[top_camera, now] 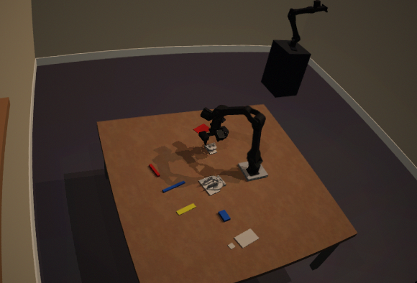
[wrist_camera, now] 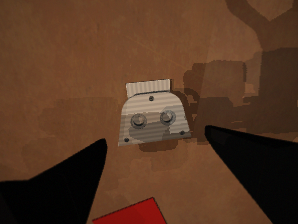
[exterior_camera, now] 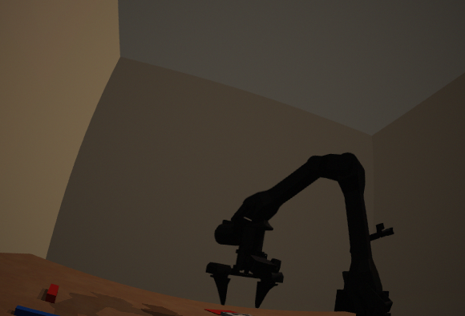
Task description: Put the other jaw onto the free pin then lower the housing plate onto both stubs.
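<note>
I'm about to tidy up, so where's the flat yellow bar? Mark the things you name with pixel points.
In the top view, the flat yellow bar [top_camera: 186,209] lies left of the small blue block [top_camera: 224,215], below the long blue bar [top_camera: 173,187].

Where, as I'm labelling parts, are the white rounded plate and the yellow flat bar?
White rounded plate [top_camera: 211,146] [exterior_camera: 236,314] [wrist_camera: 153,107]: top, exterior and wrist views, upper face.
Yellow flat bar [top_camera: 186,209]: top view, middle.

The brown desk [top_camera: 287,200] had faint mottling; a flat red square [top_camera: 201,128] [wrist_camera: 134,212] coloured its far edge, a plain white rectangle [top_camera: 246,238] its near edge.
</note>
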Robot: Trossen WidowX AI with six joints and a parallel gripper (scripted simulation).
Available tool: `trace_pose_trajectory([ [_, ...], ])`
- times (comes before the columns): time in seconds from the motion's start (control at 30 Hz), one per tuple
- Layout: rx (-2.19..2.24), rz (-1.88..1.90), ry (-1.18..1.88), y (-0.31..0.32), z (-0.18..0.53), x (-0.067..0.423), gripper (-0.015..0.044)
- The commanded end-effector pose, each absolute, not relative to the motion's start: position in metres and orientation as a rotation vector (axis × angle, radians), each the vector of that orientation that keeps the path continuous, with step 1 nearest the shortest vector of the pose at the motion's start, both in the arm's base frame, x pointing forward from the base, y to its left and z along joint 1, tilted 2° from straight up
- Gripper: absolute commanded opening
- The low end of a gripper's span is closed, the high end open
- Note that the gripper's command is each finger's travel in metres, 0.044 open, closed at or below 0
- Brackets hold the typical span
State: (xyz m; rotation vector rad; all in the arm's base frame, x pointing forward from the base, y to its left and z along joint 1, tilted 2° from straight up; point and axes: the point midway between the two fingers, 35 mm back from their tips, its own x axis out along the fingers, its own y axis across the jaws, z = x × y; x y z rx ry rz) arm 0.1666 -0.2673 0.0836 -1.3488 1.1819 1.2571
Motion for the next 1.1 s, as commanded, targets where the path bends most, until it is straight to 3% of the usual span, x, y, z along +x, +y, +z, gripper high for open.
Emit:
trace_pose_trajectory([
  [0.0,-1.35,1.26,1.176,-0.267,0.077,0.167,0.044],
  [1.07,-1.35,1.26,1.176,-0.269,0.043,0.167,0.044],
])
